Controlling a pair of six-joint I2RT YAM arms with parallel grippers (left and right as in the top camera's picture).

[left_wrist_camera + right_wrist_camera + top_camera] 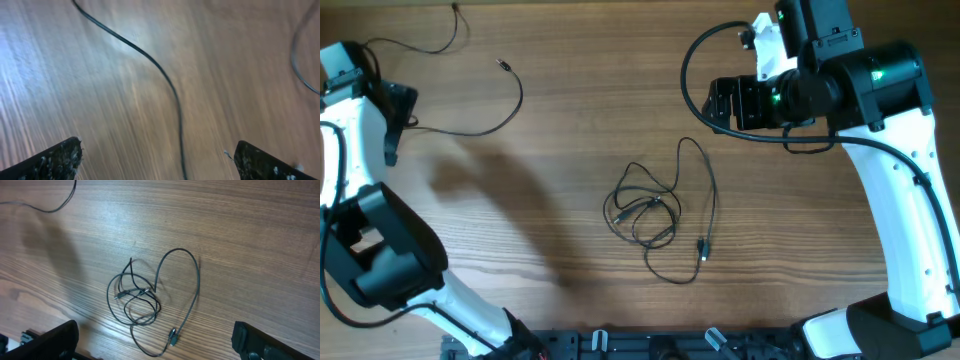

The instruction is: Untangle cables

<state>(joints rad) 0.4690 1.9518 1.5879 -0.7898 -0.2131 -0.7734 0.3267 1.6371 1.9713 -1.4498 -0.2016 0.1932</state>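
Note:
A tangle of thin black cables [648, 212] lies mid-table, with one long loop ending in a small plug [702, 248]. A separate thin cable [515, 100] curves across the far left toward my left gripper [400, 118]. In the left wrist view that cable [167, 82] lies on the wood and runs between the wide-apart fingertips [57, 159] of the open left gripper [157, 157], touching neither. My right gripper [725, 102] hovers at the far right, above the table. It is open [157, 340], holds nothing, and looks down on the tangle [142, 297] and plug [172, 337].
Another thin wire [445, 45] arcs along the table's far left edge. A stretch of wire [299, 65] shows at the right of the left wrist view, and one [55, 207] at the top left of the right wrist view. A black rail [650, 345] lines the near edge.

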